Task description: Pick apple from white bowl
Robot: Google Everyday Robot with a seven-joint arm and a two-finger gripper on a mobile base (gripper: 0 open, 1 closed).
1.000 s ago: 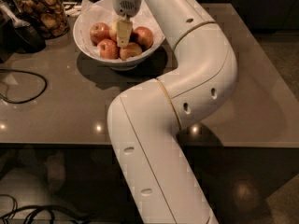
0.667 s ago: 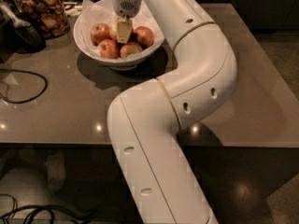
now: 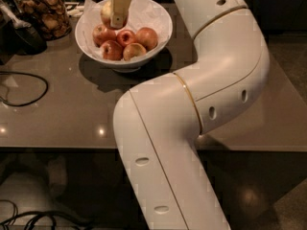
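While hanging over rear of white bowl (image 3: 160, 30), clenching apple (image 3: 105, 12) in hand (image 3: 114, 19), holding it just above other apples (image 3: 125, 37) inside bowl. Appearing to be lifting apple; not yet carrying off over surface (image 3: 57, 111).

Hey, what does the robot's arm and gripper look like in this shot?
The arm is glossy white, built of thick rounded tube segments with thin gold rings at the joints and small dark oval slots. No cables show on it. The gripper, at the top over the white bowl, looks pale cream-yellow and flat.
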